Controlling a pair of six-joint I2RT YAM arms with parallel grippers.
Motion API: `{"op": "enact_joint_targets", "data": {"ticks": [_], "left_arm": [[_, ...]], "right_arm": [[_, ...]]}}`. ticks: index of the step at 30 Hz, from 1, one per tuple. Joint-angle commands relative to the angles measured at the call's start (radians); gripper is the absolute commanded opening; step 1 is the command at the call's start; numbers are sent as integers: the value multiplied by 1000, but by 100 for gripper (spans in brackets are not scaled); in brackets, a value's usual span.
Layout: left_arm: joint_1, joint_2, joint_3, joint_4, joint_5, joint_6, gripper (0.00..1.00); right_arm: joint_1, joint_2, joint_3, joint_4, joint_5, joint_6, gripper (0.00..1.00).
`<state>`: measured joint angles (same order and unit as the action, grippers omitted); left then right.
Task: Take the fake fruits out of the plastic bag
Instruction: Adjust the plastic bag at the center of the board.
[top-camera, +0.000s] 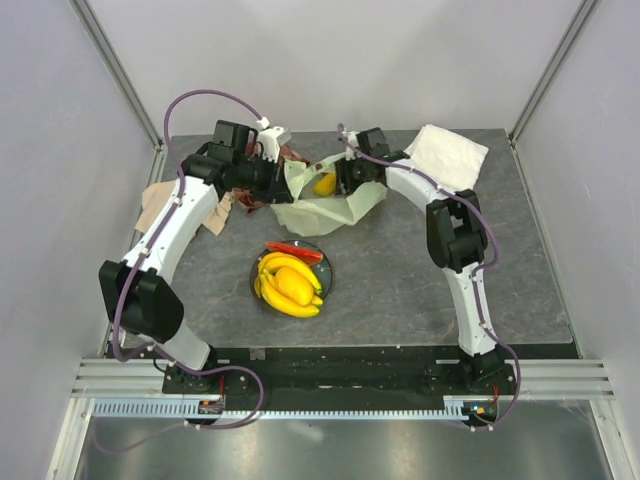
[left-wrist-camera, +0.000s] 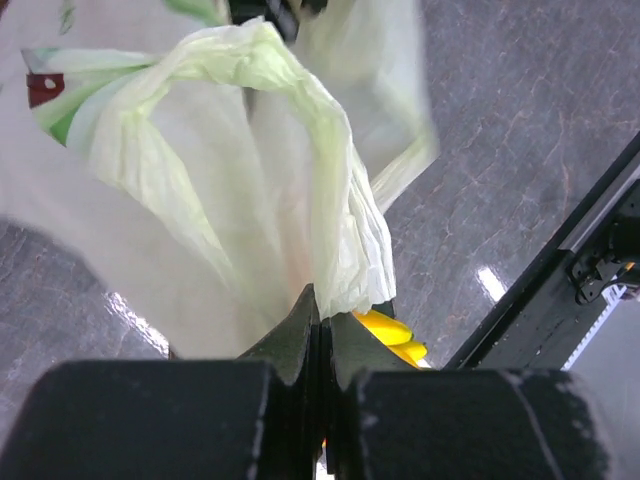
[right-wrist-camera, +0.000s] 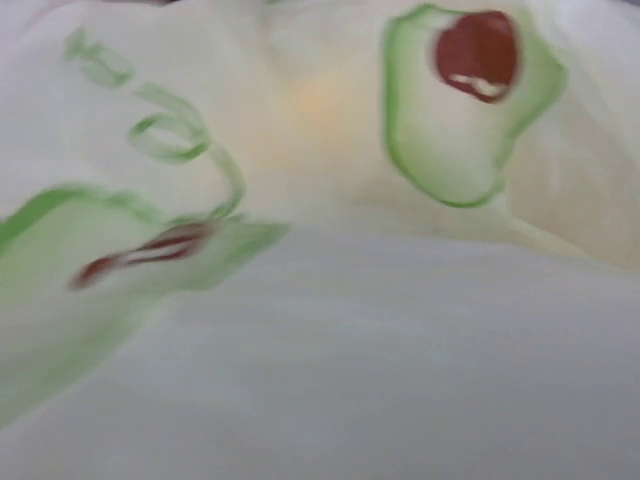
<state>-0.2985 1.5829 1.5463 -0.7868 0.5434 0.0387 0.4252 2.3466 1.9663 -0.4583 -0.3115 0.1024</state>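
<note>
The pale yellow-green plastic bag (top-camera: 330, 200) lies open at the back middle of the table. A yellow-orange fruit (top-camera: 324, 184) shows inside its mouth. My left gripper (top-camera: 283, 180) is shut on the bag's left rim; in the left wrist view the gripper (left-wrist-camera: 320, 310) pinches a fold of the bag (left-wrist-camera: 250, 180). My right gripper (top-camera: 347, 178) is inside the bag's mouth, right beside the yellow-orange fruit, its fingers hidden. The right wrist view shows only blurred bag film (right-wrist-camera: 320, 300). A red watermelon slice (top-camera: 295, 250), a yellow oblong fruit (top-camera: 293, 283) and a banana bunch (top-camera: 285, 302) lie on the dark plate (top-camera: 329, 272).
A white folded towel (top-camera: 447, 155) lies at the back right. A beige cloth (top-camera: 160, 205) and reddish cloth (top-camera: 240, 200) lie at the back left under my left arm. Frame posts stand at both back corners.
</note>
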Motion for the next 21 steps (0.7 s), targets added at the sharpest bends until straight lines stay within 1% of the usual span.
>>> {"op": "enact_joint_targets", "data": {"ticks": [1,5,6,8,9,10,13,14,15,17,18,20,21], "left_arm": [[-1,64,78,-3,3,43,2],[-22,109,121,0,-6,72,2],[-25,127,127,-3,-8,73,2],[-39,140,135,-5,-11,73,2],[-45,146,136,-6,-11,72,2],[-50,146,138,-12,-11,73,2],[-82,132,140,-31,13,89,2],[-100,128,141,-35,35,98,2],[-109,121,140,-38,39,98,1],[-134,115,136,-35,29,80,2],[-142,118,138,-37,23,70,1],[-159,121,133,-28,6,58,2],[-162,123,127,-22,-3,58,2]], "right_arm": [[-114,-47,4,20,253,-41,57],[-190,-127,-96,-6,250,-79,59],[-201,-162,-148,-9,238,-82,60],[-216,-202,-202,-16,191,-79,61],[-218,-243,-243,-13,155,-82,62],[-218,-266,-259,-11,61,-93,62],[-209,-360,-316,64,-114,-190,64],[-194,-381,-323,81,-211,-237,65],[-181,-418,-326,79,-242,-373,67],[-145,-441,-339,78,-248,-507,70],[-135,-446,-349,73,-245,-617,71],[-118,-419,-346,49,-227,-714,69],[-118,-403,-334,37,-227,-798,67]]}}
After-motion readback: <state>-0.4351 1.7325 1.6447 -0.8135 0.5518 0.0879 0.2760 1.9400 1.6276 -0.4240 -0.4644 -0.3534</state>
